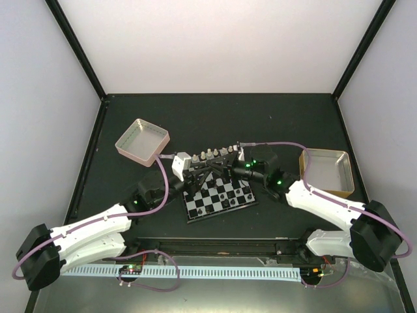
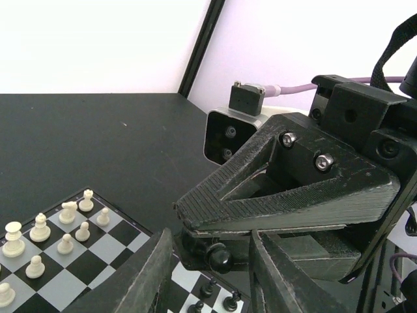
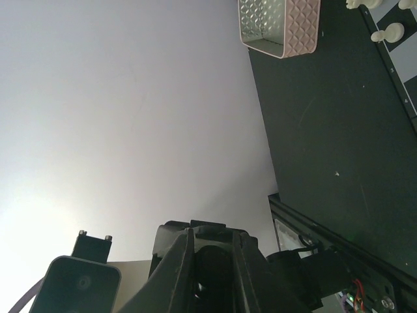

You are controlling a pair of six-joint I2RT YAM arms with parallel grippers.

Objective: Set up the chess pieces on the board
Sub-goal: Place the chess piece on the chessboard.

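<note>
The board (image 1: 208, 206) is lying at table centre, beneath both grippers. Cream pieces (image 1: 204, 156) are standing along its 12 o'clock edge, and black pieces (image 2: 231, 301) are sitting toward 6 o'clock. The left gripper (image 2: 210, 261) is holding its fingers spread, bracketing the right gripper (image 3: 214, 244). That gripper's fingers are sitting close around something dark; whether they are pinching it cannot be told. The pink tray (image 1: 138, 154) is resting at 10 o'clock and the tan tray (image 1: 348, 175) at 3 o'clock.
</note>
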